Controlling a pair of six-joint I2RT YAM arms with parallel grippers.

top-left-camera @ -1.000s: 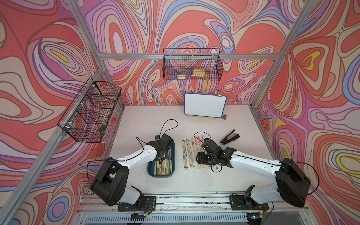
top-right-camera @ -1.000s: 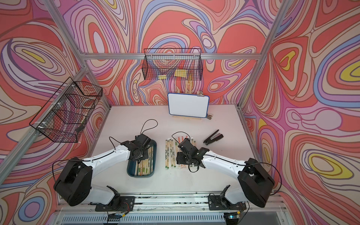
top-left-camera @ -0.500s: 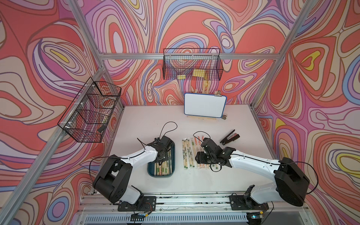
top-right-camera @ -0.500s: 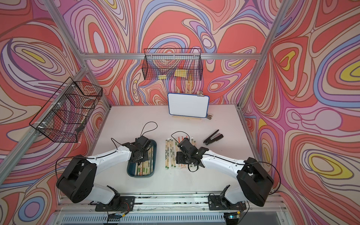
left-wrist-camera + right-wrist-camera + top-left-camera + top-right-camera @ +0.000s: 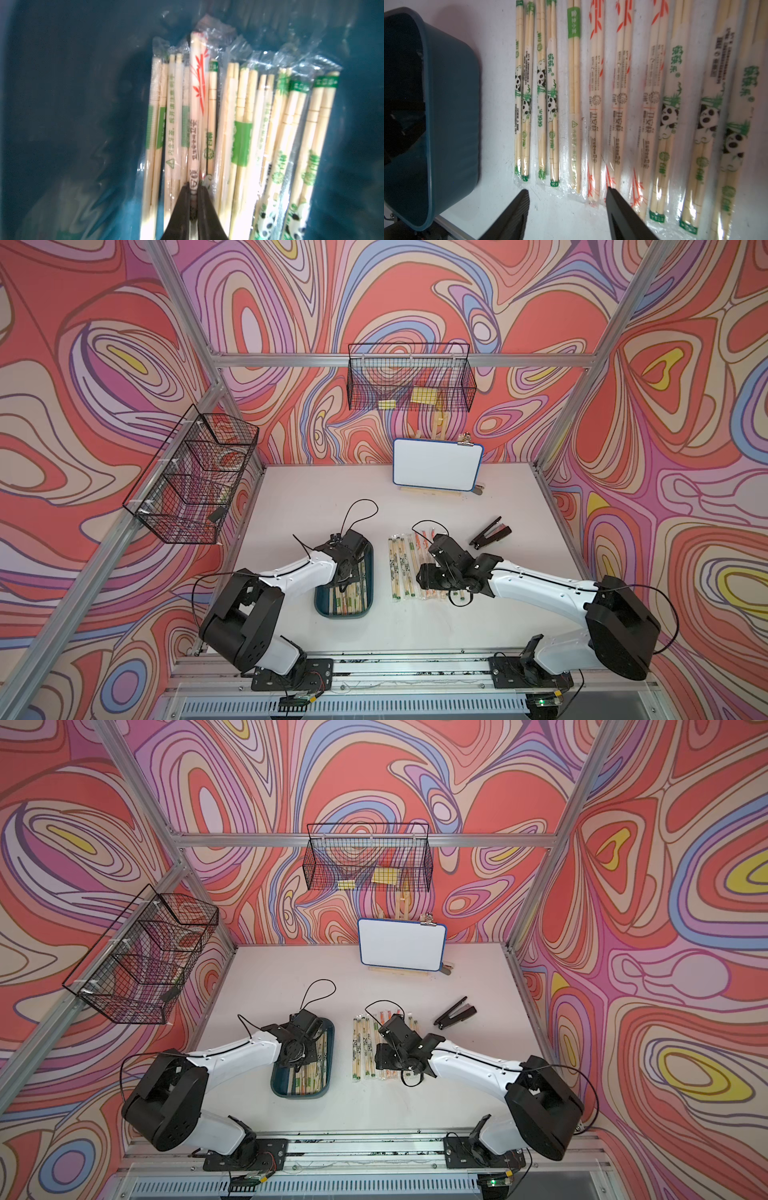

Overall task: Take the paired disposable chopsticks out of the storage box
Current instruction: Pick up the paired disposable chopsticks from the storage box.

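In both top views, the shallow dark teal plastic storage box (image 5: 340, 615) (image 5: 299, 1095) lay left of centre on the white desk (image 5: 316, 497). Several pale sleeved chopstick pairs (image 5: 401, 568) (image 5: 365, 1048) were rowed to its right. Against a second earlier, only the left arm (image 5: 299, 572) had shifted slightly.

In the left wrist view, low centre, the left gripper (image 5: 193, 197) had just pinched its fingers (image 5: 180, 209) onto one orange-printed pair (image 5: 196, 93) inside the box. We judged another removal ready, with many pairs remaining.

In the right wrist view, at the bottom edge, the right gripper (image 5: 566, 193) kept its fingers (image 5: 512, 214) wide and empty.
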